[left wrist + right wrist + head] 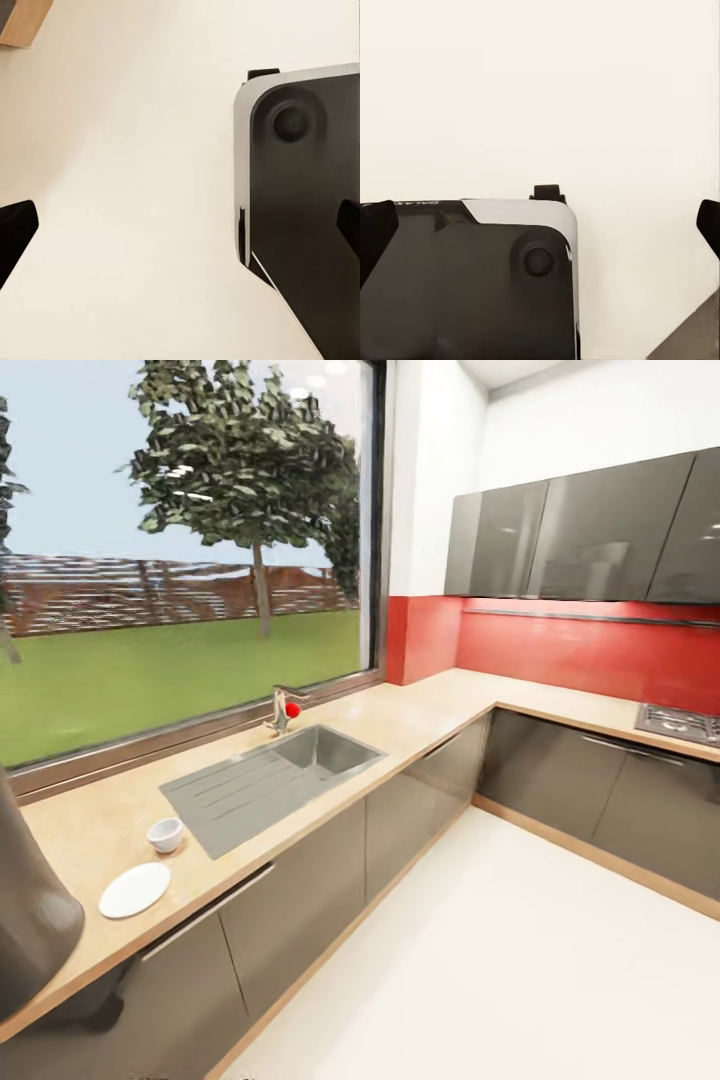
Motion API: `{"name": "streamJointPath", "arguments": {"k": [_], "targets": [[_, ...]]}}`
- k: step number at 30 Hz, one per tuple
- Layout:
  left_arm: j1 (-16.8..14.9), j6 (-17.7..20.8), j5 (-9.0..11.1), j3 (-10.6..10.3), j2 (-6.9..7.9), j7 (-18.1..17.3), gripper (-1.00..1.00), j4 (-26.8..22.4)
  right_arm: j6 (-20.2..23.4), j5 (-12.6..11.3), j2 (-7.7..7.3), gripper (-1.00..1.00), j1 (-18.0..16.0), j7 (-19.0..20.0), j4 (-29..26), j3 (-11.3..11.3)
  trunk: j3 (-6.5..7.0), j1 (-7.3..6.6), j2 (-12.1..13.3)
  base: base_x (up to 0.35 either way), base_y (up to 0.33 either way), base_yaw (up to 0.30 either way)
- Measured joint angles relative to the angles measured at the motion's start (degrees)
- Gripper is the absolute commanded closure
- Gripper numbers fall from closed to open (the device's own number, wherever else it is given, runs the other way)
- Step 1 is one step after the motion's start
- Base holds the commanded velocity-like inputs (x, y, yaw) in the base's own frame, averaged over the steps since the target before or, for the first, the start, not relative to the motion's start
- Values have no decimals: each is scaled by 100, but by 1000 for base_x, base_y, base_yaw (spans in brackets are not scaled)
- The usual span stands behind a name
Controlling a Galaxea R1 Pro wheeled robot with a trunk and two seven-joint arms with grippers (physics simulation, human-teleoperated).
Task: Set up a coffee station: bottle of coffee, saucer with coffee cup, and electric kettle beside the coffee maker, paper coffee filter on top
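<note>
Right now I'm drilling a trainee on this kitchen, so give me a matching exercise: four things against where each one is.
Things:
1. cup
2. saucer
3. tap
4. hob

Places:
A. behind the sink, by the window
B. counter's front edge, bare
C. far right counter, under the wall cupboards
D. beside the sink's draining board

Pairs: 1-D, 2-B, 3-A, 4-C

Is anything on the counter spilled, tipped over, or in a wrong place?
Nothing is spilled or tipped. The coffee cup stands upright on the kitchen countertop, beside the saucer and not on it, so that step is not yet done. Both lie left of the sink.
</note>
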Motion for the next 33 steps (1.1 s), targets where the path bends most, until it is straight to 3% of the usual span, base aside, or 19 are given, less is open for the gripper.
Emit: {"name": "streamJointPath", "arguments": {"k": [12,19,25,33], "targets": [[1,-5,2,9,0,-1,-100,-5,0,0,0,-100,-1,0,1,0,0,0,0,5,-300,261],[1,-14,8,18,11,0,-100,-10,0,0,0,-100,-1,1,1,0,0,-2,-1,169,-250,276],[1,-17,11,19,6,1,-100,-11,1,0,0,-100,0,2,0,0,0,-3,0,272,-57,277],[1,-17,11,19,1,1,-100,-11,1,0,0,-100,0,3,0,0,0,0,0,44,-3,277]]}}
